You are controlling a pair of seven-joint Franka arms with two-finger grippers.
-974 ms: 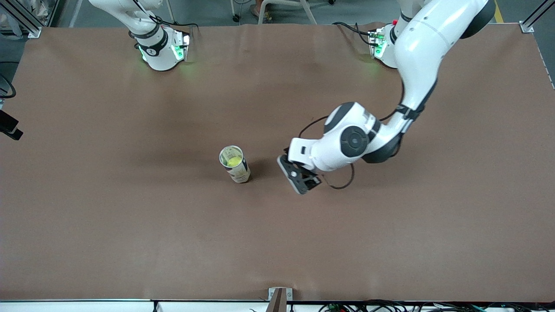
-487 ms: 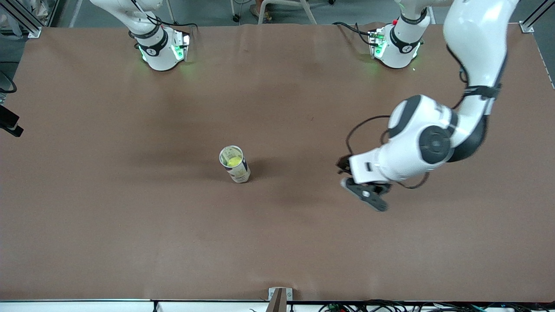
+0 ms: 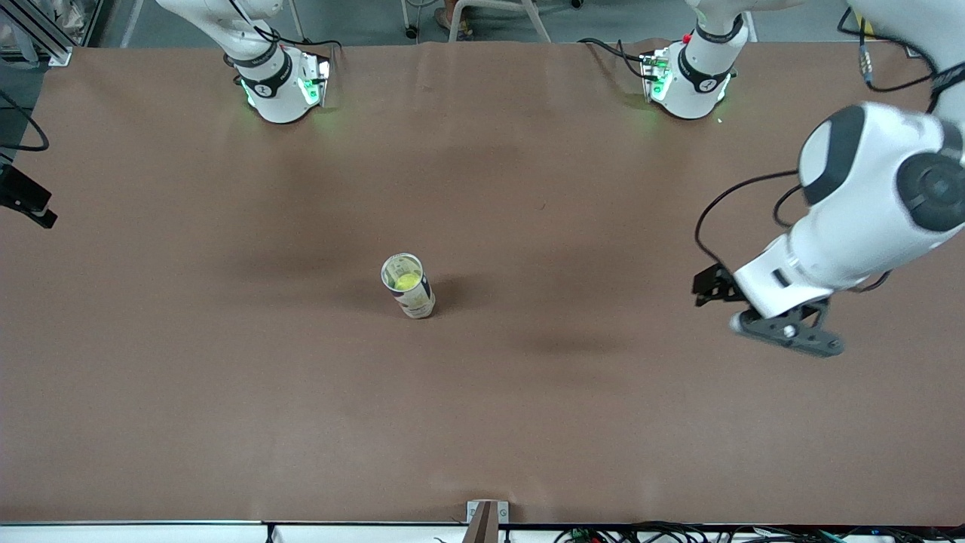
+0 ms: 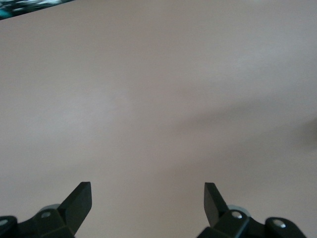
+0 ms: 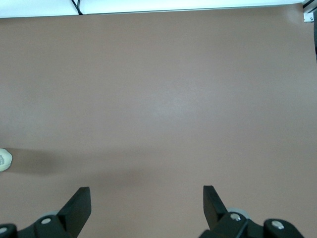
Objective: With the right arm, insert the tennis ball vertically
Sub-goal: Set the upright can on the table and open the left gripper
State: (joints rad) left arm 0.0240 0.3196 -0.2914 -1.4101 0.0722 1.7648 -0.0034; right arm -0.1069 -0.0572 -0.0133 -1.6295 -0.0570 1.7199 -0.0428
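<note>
While tube (image 3: 408, 285) stands upright mid-table (image 3: 226, 377), left gripper (image 3: 788, 333), apparently open, hovers well apart.

Matt brown table (image 3: 226, 392) cover

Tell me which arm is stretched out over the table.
The left arm: its open left gripper hangs over the table toward its own end. The right arm waits, showing little more than its base.

A yellow tennis ball (image 3: 408, 281) sits inside an open-topped can (image 3: 409, 286), low within its mouth. The can is pale with a dark band near its base, standing upright near the middle of the table (image 3: 226, 392).
</note>
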